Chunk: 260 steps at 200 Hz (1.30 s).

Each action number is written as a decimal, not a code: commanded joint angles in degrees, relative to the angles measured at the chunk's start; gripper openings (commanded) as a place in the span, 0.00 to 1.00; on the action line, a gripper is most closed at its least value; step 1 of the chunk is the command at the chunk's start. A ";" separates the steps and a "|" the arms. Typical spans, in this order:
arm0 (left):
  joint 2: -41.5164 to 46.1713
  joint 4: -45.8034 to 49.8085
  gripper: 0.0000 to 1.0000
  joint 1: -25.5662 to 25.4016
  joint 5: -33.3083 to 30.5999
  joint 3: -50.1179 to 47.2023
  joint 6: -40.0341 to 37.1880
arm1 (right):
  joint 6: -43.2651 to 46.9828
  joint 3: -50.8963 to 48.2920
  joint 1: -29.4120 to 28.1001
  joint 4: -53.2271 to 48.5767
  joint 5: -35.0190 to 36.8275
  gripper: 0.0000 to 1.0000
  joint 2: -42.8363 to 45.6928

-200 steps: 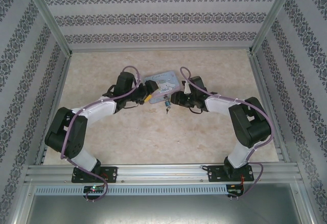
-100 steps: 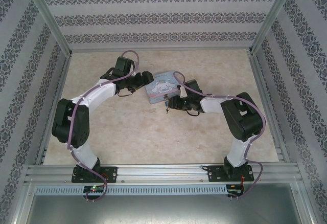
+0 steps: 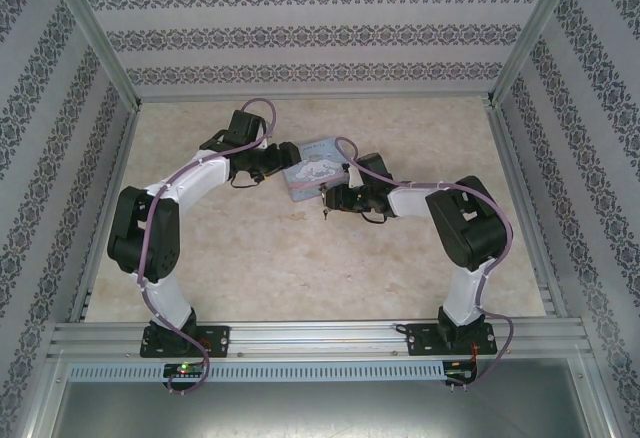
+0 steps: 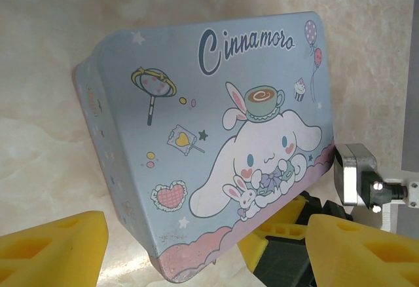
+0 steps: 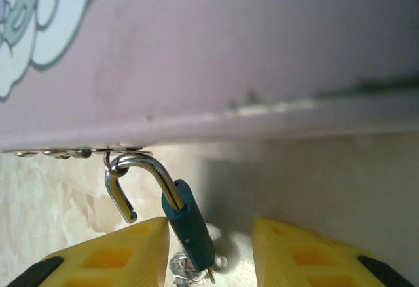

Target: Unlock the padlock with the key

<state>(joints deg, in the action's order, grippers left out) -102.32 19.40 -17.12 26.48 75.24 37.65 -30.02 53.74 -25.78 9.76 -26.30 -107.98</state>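
The padlock (image 5: 191,231) is small, with a teal body and a steel shackle. Its shackle stands swung open, and its curve still hooks a ring under the rim of the pale blue cartoon tin (image 4: 216,123). A small metal key (image 5: 190,270) with its ring sits at the padlock's bottom end. My right gripper (image 5: 209,244) is open with the padlock body between its yellow fingers, close against the left one (image 5: 118,254). My left gripper (image 4: 206,241) is open wide above the tin's left end, touching neither side. From above, the padlock (image 3: 325,208) is a dark speck below the tin (image 3: 312,163).
The tin lies on a marbled beige table (image 3: 300,268) boxed in by patterned walls and metal posts. In the left wrist view, a yellow finger of my right gripper (image 4: 285,225) and a silver block (image 4: 357,175) sit just beyond the tin's pink edge.
My left gripper has shifted a little and turned at the tin's left end. The tin has turned and shifted a little. My right gripper has moved left and its jaws have narrowed slightly.
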 commanded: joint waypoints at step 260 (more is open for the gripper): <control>-5.38 9.48 0.81 -5.16 -20.45 2.48 -14.18 | -11.03 -3.79 -1.85 2.57 1.79 0.00 1.53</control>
<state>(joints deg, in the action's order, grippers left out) -106.28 26.63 -20.75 9.85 76.88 26.13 -37.54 51.57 -27.53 14.06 -27.49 -108.01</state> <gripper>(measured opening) 0.806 0.080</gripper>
